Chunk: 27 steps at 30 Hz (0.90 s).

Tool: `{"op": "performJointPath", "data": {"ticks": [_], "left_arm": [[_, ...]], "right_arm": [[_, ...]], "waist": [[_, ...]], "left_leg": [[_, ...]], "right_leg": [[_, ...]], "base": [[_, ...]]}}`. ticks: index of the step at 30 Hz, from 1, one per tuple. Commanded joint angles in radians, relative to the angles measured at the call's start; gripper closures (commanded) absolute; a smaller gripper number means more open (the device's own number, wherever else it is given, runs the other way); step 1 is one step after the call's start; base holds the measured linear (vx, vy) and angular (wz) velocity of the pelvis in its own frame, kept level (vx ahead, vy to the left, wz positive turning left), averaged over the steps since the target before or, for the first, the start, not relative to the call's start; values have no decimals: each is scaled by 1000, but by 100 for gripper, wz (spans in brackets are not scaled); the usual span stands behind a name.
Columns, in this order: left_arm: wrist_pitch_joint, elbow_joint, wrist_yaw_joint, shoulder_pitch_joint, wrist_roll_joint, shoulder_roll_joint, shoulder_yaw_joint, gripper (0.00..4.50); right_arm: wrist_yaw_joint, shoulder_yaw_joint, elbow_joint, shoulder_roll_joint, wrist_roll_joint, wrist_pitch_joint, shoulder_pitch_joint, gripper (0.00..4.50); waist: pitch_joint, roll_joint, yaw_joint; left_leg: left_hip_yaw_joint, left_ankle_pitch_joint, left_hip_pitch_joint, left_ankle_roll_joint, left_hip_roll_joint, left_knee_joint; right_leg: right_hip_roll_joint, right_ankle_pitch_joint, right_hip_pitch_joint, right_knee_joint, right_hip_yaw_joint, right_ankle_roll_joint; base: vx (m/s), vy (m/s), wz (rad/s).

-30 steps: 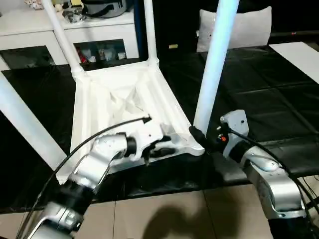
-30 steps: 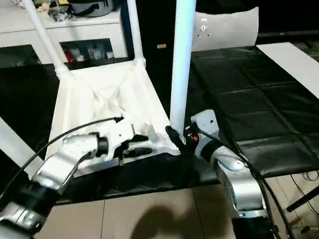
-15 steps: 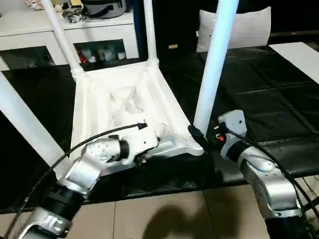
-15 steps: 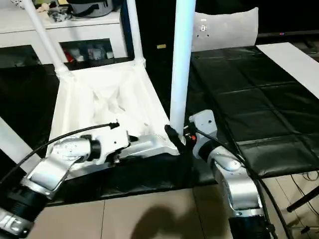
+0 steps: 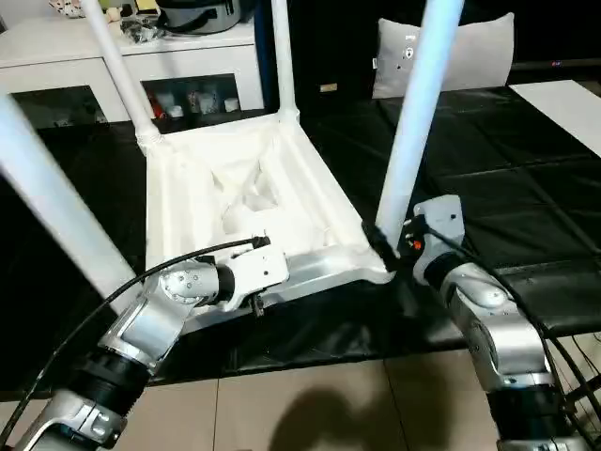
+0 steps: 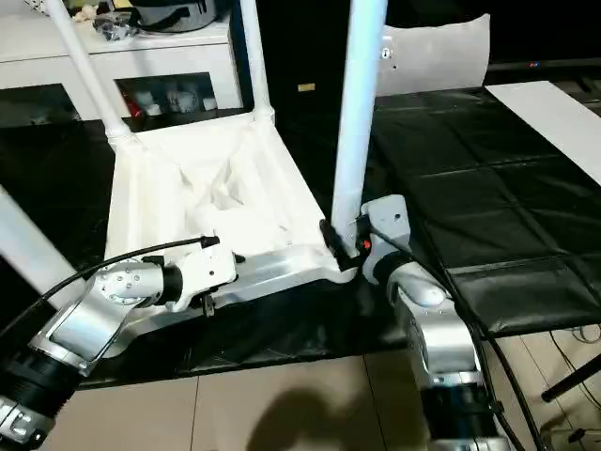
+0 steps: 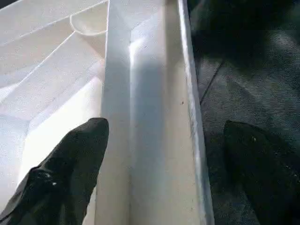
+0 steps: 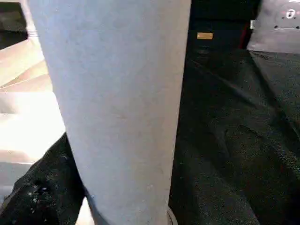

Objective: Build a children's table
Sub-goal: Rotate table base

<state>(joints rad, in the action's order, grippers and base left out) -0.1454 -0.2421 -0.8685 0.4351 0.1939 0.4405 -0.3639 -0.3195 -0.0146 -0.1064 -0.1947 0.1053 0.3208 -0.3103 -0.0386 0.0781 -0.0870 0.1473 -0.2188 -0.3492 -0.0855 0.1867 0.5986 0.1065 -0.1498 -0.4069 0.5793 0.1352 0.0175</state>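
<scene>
A home-like room: a white cabinet with glass doors, a grey cushion, black floor mats, beige tiles.

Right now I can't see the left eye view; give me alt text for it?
An upside-down white children's table lies on black mats, legs pointing up. The left pincer sits at its near rim, and the right pincer is at the base of the near right leg.

The table's legs run off the top and left edges, their ends unseen.
</scene>
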Motion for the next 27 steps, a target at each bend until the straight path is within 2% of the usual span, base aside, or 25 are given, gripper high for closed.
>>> {"op": "performJointPath", "data": {"ticks": [1, 2, 9, 10, 12, 14, 21, 22, 23, 27], "left_arm": [[-13, -21, 27, 18, 17, 4, 16, 9], [-12, -29, 33, 22, 21, 3, 16, 9], [-12, -87, 84, 48, 47, -7, 19, 9], [-12, -97, 96, 52, 50, -10, 20, 9], [-7, -121, 123, 64, 58, -15, 17, 9], [-4, -132, 136, 69, 62, -20, 15, 9], [10, -176, 189, 91, 75, -39, 21, 9], [11, -179, 194, 93, 75, -40, 22, 9], [14, -189, 214, 101, 78, -50, 26, 9], [23, -211, 254, 116, 83, -68, 27, 9]], "right_arm": [[37, -32, -17, 5, -6, 0, -14, 0], [44, -38, -18, 7, -4, -1, -15, 0], [125, -99, -27, -10, -14, 5, -5, 0], [139, -108, -30, -13, -18, 6, -4, 0], [184, -142, -37, -20, -23, 18, 2, 0], [207, -157, -37, -23, -26, 17, 6, 0], [286, -177, -27, -38, -46, 16, 21, 0], [291, -180, -27, -38, -46, 16, 22, 0], [310, -191, -28, -41, -50, 11, 22, 0], [333, -202, -35, -48, -54, 8, 18, 0]], "waist": [[63, -9, 5], [63, -6, 6], [65, -8, 1], [64, -4, 3], [65, -1, 0], [65, -1, -2], [65, -6, -11], [66, -4, -15], [68, -8, -16], [68, -7, -17]], "left_leg": [[1, -125, -9, 44, 27, -74], [1, -130, -8, 42, 27, -74], [2, -120, -6, 40, 27, -73], [2, -126, -8, 39, 26, -72], [3, -133, -4, 37, 25, -72], [2, -132, -7, 36, 26, -72], [3, -140, -3, 28, 24, -74], [5, -143, 1, 28, 24, -73], [6, -137, 5, 28, 26, -72], [5, -124, -2, 35, 23, -71]], "right_leg": [[47, -289, 64, -61, -57, 132], [47, -291, 63, -63, -57, 128], [46, -269, 62, -60, -58, 133], [45, -270, 63, -62, -58, 130], [45, -275, 60, -63, -59, 129], [45, -272, 62, -62, -59, 129], [42, -284, 58, -63, -63, 117], [43, -290, 55, -64, -64, 116], [41, -267, 52, -62, -67, 123], [41, -232, 59, -55, -66, 134]], "base": [[0, 0, 0], [0, 0, 0], [0, 0, 0], [0, 0, 0], [0, 0, 0], [0, 0, 0], [0, 0, 0], [0, 0, 0], [0, 0, 0], [0, 0, 0]]}}
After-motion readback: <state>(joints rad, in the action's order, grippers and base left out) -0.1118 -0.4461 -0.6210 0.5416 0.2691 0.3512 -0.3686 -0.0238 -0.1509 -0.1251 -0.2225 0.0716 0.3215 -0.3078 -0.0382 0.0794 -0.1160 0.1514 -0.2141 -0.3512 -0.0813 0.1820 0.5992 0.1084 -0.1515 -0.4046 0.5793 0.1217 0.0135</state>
